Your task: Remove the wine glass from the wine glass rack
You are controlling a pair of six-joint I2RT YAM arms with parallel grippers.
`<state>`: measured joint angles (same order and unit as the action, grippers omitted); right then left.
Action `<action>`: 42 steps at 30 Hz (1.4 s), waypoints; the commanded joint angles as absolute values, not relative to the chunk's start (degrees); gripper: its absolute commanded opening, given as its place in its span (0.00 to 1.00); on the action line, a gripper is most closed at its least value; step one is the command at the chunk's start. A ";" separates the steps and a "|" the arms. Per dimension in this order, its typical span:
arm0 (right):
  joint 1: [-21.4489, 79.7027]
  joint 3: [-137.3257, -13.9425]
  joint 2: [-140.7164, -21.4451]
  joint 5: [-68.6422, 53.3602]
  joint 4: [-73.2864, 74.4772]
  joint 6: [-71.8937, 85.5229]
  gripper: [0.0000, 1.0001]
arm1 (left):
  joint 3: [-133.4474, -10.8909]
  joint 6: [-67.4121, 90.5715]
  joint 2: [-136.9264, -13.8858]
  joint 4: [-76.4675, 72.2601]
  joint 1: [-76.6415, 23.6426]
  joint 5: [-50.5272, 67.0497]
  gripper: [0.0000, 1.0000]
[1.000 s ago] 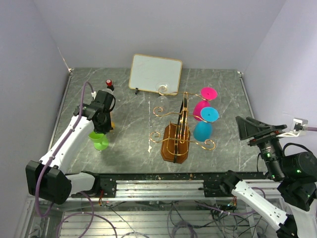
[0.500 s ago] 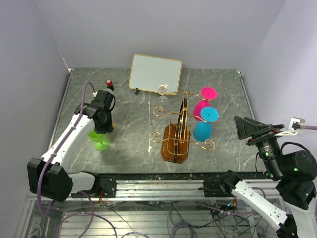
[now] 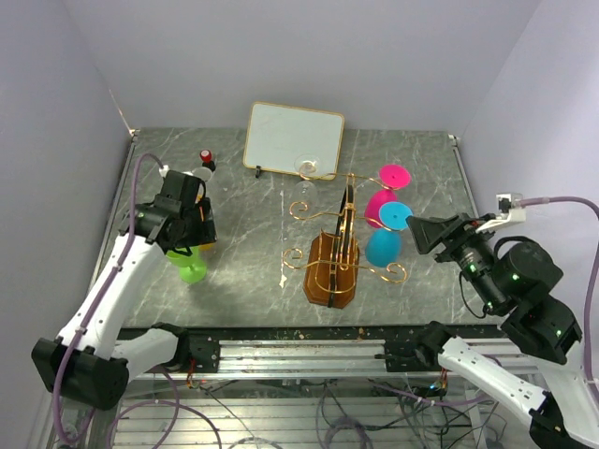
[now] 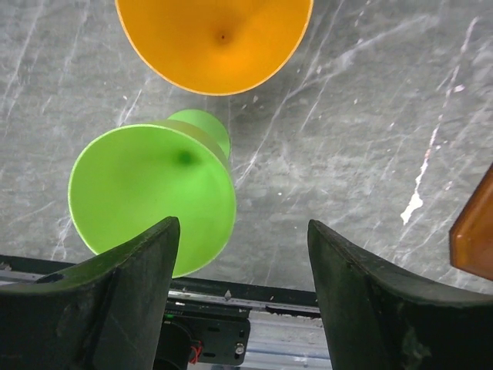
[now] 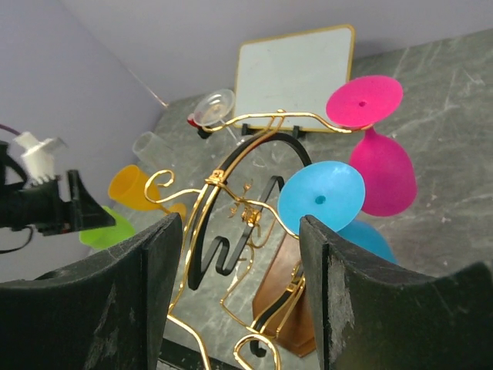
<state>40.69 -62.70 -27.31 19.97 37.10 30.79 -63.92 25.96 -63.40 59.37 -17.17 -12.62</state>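
The wine glass rack [image 3: 331, 267], a brown violin-shaped stand with gold wire arms, stands mid-table. Upside down on its right arms hang a blue wine glass [image 3: 384, 246] and a pink one [image 3: 380, 203]; a clear one [image 3: 306, 169] hangs at the back. A green glass [image 3: 192, 270] and an orange glass [image 4: 216, 38] stand upright on the table at the left. Above the green glass [image 4: 150, 193] my left gripper [image 3: 187, 241] is open and touches nothing. My right gripper [image 3: 418, 231], open and empty, points at the blue glass's foot [image 5: 321, 196] from the right, a short gap away.
A white framed board [image 3: 294, 138] leans at the back behind the rack. A small red-capped bottle [image 3: 206, 157] stands behind the left arm. The rack's gold scrolls [image 5: 231, 177] reach out to both sides. Grey walls close the table at the left, right and back.
My left gripper has opened, let go of the green glass on the table and lifted off it. My right arm has swung left toward the blue glass.
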 commanded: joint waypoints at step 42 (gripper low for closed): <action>39.64 -83.56 -80.10 11.14 20.14 24.60 0.64 | -55.74 23.33 -32.76 42.14 -16.61 0.18 0.79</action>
